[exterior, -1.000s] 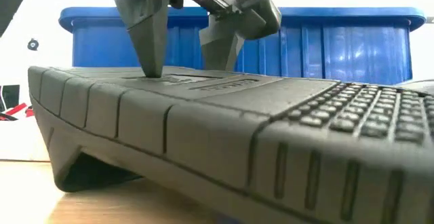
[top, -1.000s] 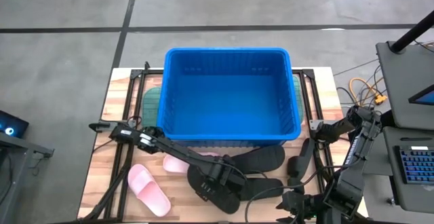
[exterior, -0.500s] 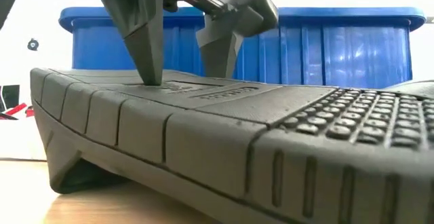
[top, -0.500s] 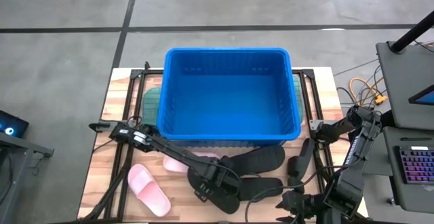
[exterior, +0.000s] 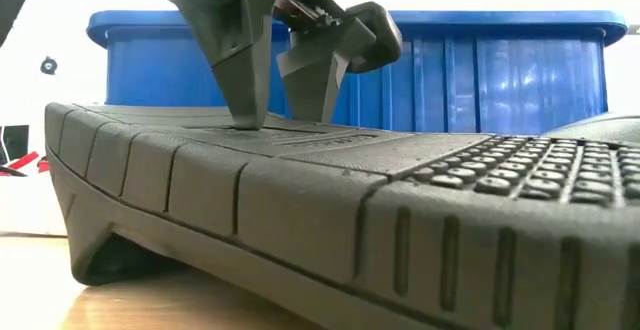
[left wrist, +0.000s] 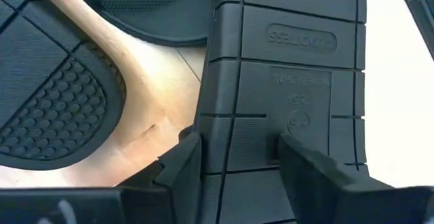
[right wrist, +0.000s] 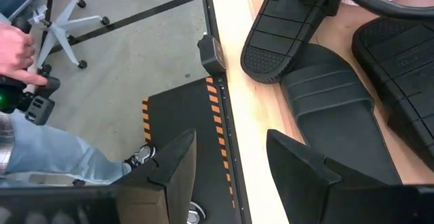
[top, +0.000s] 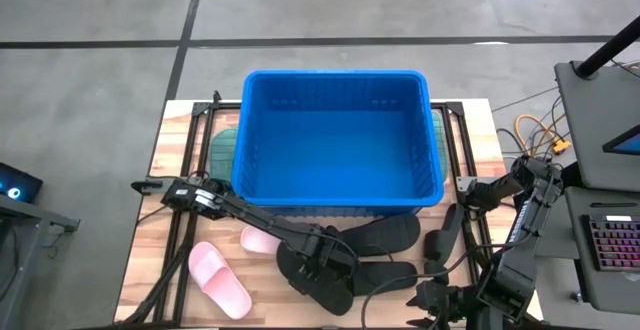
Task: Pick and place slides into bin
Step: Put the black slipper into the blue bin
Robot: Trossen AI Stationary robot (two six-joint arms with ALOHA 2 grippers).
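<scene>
At the near edge of the table, in front of the bin: this is where the work sits.

Left gripper (top: 322,267): down at the upturned sole of a black slide (top: 318,280), one finger (left wrist: 182,166) at the sole's left edge and the other over its middle in its wrist view.

Change: a second ago those fingers stood wider over the sole; they have since drawn in, though whether they have fully bitten cannot be told.

Meaning: the grasp looks under way, so the lift toward the bin probably comes next; no slide lies in the bin yet.

Bin (top: 260,194): blue, at the table's middle and far side, inside bare.

Other slides: two more black ones (top: 385,236) just right of the gripper, a pink one (top: 218,279) near left, another pink (top: 258,240) partly under the arm, a green one (top: 222,150) tucked against the bin's left wall.

Right gripper (right wrist: 227,163): parked at the near right corner, fingers apart, holding nothing.

Person (right wrist: 41,149): seen beyond the table's edge in the right wrist view.
</scene>
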